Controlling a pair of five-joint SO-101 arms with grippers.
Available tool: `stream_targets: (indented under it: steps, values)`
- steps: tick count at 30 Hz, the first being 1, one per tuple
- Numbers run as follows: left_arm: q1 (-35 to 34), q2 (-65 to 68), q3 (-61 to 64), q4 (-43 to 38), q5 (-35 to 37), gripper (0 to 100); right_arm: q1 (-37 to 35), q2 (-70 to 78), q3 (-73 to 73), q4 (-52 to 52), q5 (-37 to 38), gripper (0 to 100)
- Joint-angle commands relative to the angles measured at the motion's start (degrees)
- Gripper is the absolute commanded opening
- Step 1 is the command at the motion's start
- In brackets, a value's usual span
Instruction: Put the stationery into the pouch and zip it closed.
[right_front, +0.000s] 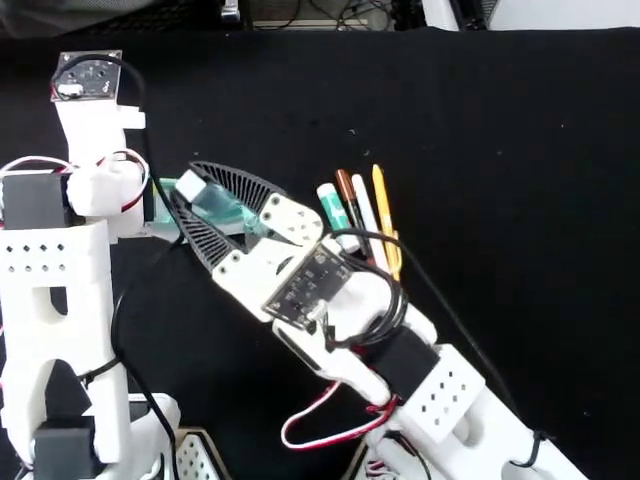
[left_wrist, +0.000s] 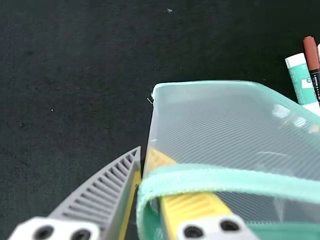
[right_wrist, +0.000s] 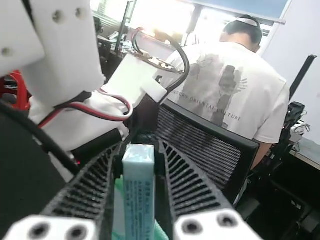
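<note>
**Right gripper holds an eraser above the pouch**

The right gripper (right_front: 183, 180) is clamped on a pale blue eraser (right_wrist: 138, 190). Its two black ribbed fingers press against the eraser's long sides. One face of the eraser carries lines of small print, too fine to read.

Directly beneath this gripper lies the pouch (left_wrist: 225, 130). It is made of clear striped plastic with a mint-green zip band around its mouth. The left gripper (left_wrist: 145, 152) is pinched almost fully together on the pouch's edge, with its grey ribbed finger outside the wall. A yellow strip shows through the plastic next to that finger. It cannot be told whether this is something in the pouch or part of the gripper.

Four pieces of stationery lie side by side on the black tabletop (right_front: 500, 150). They sit just beside the right gripper's body, on the side away from the left gripper. They are a green-and-white tube (right_front: 333, 205), a brown marker (right_front: 347, 190), a white pen (right_front: 365, 215) and a yellow pen (right_front: 385, 215). The tube's label is too small to read.
</note>
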Motion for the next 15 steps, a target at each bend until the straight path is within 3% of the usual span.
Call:
stream_targets:
  steps: [1,9,15]
  values:
    - [0.48,-0.88,-0.4,0.18,0.0,3,-1.85,-0.57,0.13,-0.09,0.18,1.2]
    - [0.13,-0.79,-0.04,0.18,-0.09,3,-1.32,4.35,0.48,-3.96,0.18,1.2]
    - [0.57,-0.79,-0.31,0.26,-0.09,3,3.52,7.6,2.24,-5.27,-0.09,1.3]
